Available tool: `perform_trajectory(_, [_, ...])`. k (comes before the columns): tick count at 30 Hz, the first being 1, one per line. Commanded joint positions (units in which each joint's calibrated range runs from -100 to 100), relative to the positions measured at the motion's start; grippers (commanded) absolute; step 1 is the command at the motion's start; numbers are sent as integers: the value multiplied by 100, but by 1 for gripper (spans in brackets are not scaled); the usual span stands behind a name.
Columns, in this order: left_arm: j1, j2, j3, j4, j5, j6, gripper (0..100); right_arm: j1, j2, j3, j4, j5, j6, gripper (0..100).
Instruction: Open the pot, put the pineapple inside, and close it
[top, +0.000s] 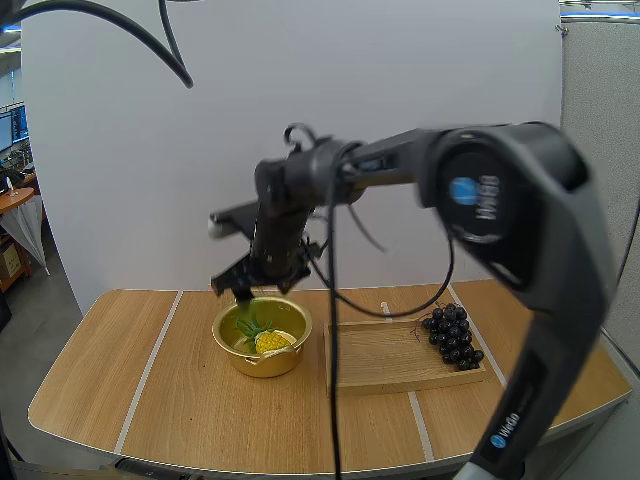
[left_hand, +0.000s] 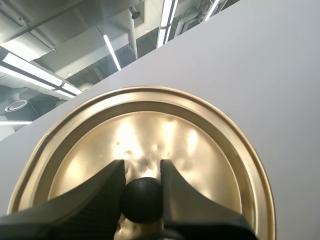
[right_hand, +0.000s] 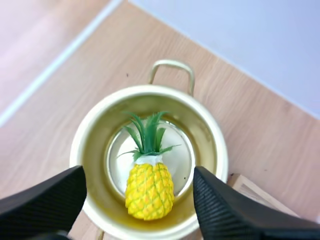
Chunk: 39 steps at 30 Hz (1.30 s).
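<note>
Lying in the gold pot (right_hand: 80, 145) on the counter (top: 170, 400), the pineapple (right_hand: 149, 187) looks like a light, rigid plastic toy that needs no more handling. The lid (left_hand: 150, 125) is what remains. It is thin polished metal, probably light, stiff and slippery at the rim, so its black knob (left_hand: 142, 200) is the sensible hold. The left hand (left_hand: 141, 167) pinches that knob between its fingers. The right hand (right_hand: 137, 200) hangs just above the pot, pointing down, fingers spread wide and empty.
</note>
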<state>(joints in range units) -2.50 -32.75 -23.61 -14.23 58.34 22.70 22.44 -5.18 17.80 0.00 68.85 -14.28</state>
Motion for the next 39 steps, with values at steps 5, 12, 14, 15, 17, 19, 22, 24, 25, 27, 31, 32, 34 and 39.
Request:
perform_trajectory(5, [-11, 2, -42, -5, -208, -65, 0, -1, -1704, -33, -31, 1057, 88, 100])
perform_trajectory(12, [-11, 2, -42, -5, -208, -65, 0, -1, -2765, -6, 0, 1648, 97, 100])
perform_trajectory(14, [-11, 2, -42, -5, -208, -65, 0, -1, -3036, 8, 0, 1828, 124, 100])
perform_trajectory(15, [-11, 2, -42, -5, -208, -65, 0, -1, -3199, 45, 0, 1849, 124, 100])
perform_trajectory(17, [-11, 2, -42, -5, -208, -65, 0, -1, -3553, 166, 0, 1867, 124, 100])
perform_trajectory(19, [-11, 2, -42, -5, -208, -65, 0, -1, -3886, 317, 0, 1913, 124, 100])
perform_trajectory(22, [-11, 2, -42, -5, -208, -65, 0, -1, -4463, 681, 0, 1926, 124, 100])
perform_trajectory(24, [-11, 2, -42, -5, -208, -65, 0, -1, -4870, 958, 0, 1926, 124, 100])
perform_trajectory(25, [-11, 2, -42, -5, -208, -65, 0, -1, -5036, 1072, 0, 1926, 124, 100])
perform_trajectory(27, [-11, 2, -42, -5, -208, -65, 0, -1, -5446, 1355, 0, 1948, 124, 100])
perform_trajectory(31, [-11, 2, -42, -5, -208, -65, 0, -88, -6190, 1863, 0, 1965, 124, 100])
perform_trajectory(32, [-11, 2, -42, -5, -208, -65, 0, -104, -6379, 1962, 0, 1985, 124, 100])
perform_trajectory(34, [-11, 2, -42, -5, -208, -65, 0, -114, -6736, 2188, -31, 2095, 124, 100])
perform_trajectory(39, [-11, 2, -42, -5, -208, -65, 0, -197, -7486, 2649, -31, 2379, 124, 100])
